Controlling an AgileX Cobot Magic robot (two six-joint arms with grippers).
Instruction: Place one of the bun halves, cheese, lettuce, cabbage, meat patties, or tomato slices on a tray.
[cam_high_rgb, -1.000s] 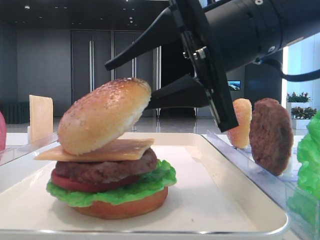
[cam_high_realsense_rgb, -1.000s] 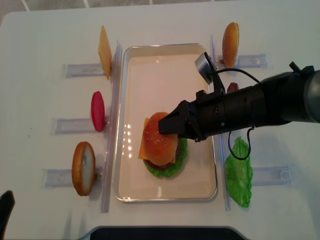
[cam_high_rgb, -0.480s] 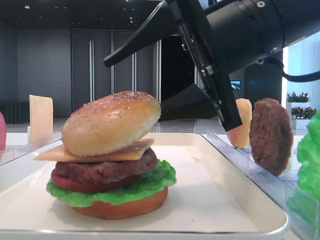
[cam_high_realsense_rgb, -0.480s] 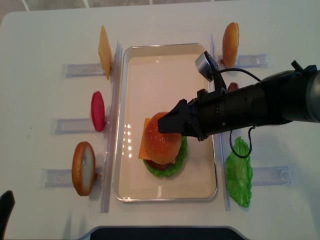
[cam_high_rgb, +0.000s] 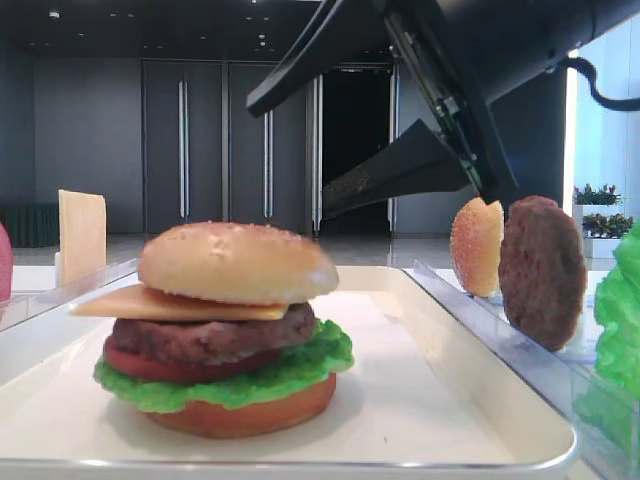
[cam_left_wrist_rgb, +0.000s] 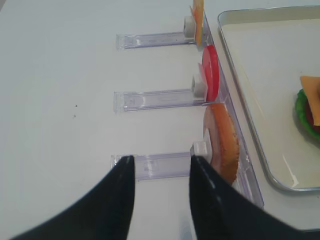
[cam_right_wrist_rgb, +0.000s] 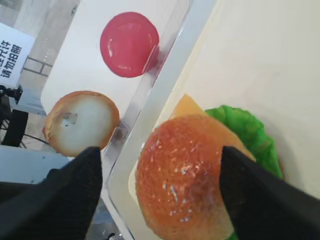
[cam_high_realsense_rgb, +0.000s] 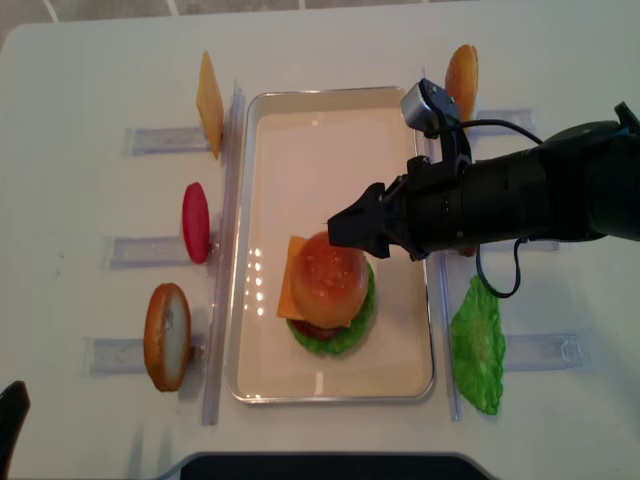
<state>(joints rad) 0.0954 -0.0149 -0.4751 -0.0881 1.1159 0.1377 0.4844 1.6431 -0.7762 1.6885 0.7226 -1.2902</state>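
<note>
A dim hall lies behind the white table (cam_high_realsense_rgb: 90, 80), with dark wall panels and tall double doors (cam_high_rgb: 225, 150) bearing long metal handles. Small ceiling lights dot the dark ceiling, daylight enters at right beside potted plants (cam_high_rgb: 598, 196)

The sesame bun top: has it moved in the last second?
Yes. The sesame bun top was tilted; now it lies level on the cheese, within the tray. The right hand has let go and lifted off.
</note>
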